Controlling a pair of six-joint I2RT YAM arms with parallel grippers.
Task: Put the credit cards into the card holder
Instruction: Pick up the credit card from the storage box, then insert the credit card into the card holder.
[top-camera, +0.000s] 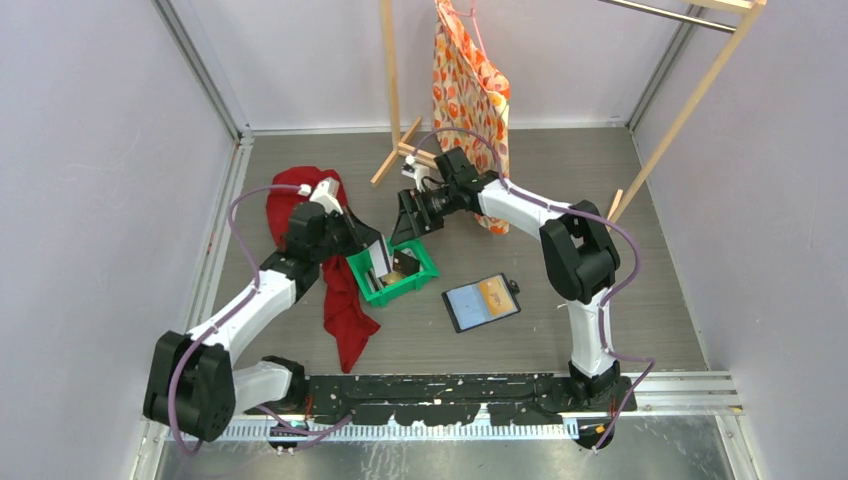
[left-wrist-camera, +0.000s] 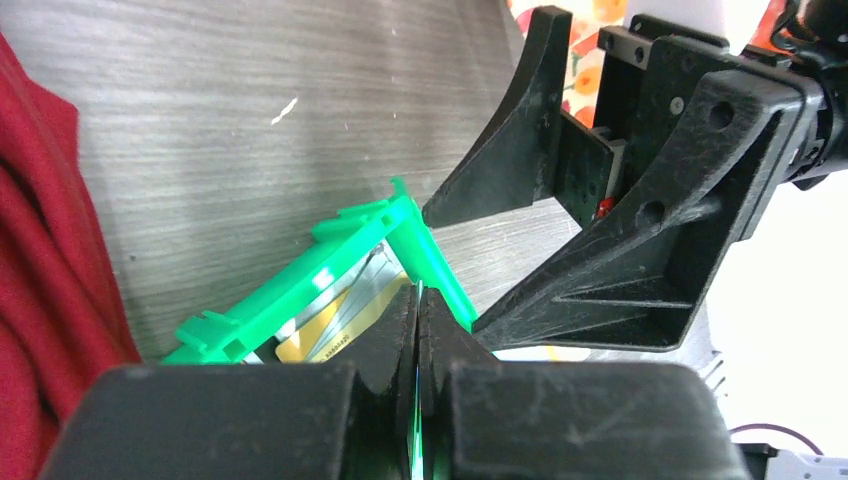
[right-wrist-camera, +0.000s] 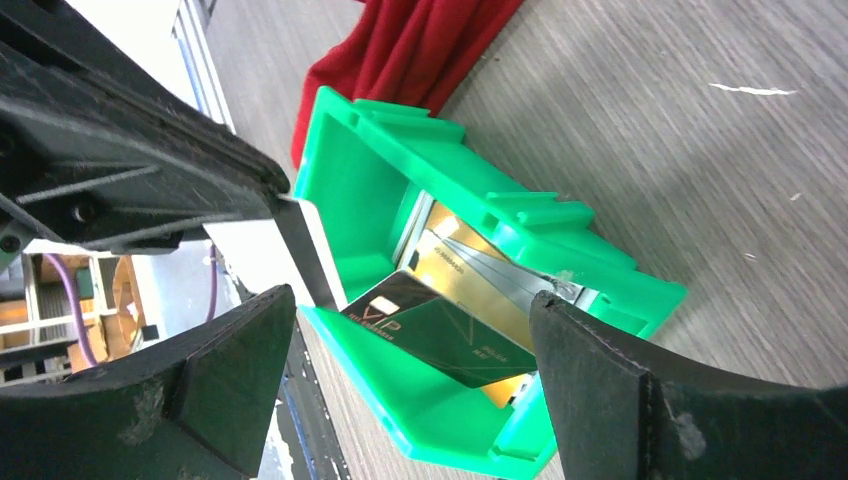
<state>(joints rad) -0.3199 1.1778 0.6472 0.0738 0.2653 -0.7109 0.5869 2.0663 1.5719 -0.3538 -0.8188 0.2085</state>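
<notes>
- L gripper (left-wrist-camera: 417, 325) was clenched on a white card over the green tray (right-wrist-camera: 470, 180). Fingers were pressed together with a green sliver showing between them.
- R gripper (right-wrist-camera: 410, 310) was released, jaws wide apart. It hung just over the tray's open top, one finger on each side, gripping nothing.
- The other credit cards (right-wrist-camera: 440, 325) were inside the tray, leaning against its wall and overlapping.
  - The dark VIP card (right-wrist-camera: 420, 310) was in front.
  - A gold card (right-wrist-camera: 455, 255) was behind it.
  - A silvery edge showed beside the gold one; couldn't tell the total count.
- The tray sat tilted in both wrist views. Couldn't tell if it was lifted off the bench (top-camera: 640, 300).
- The card holder (top-camera: 481, 302) lay flat on the bench near the tray's right side, not touching it.
  - It was open, pale lining up.
  - There was an orange patch on the half farther from the tray. Too small to say whether that was a card.
- A red cloth (top-camera: 340, 300) was bunched on the tray's left side, running under the L arm. Its edge was right by the tray.
- Both grippers met at the tray, L from its left and R from behind it.
</notes>
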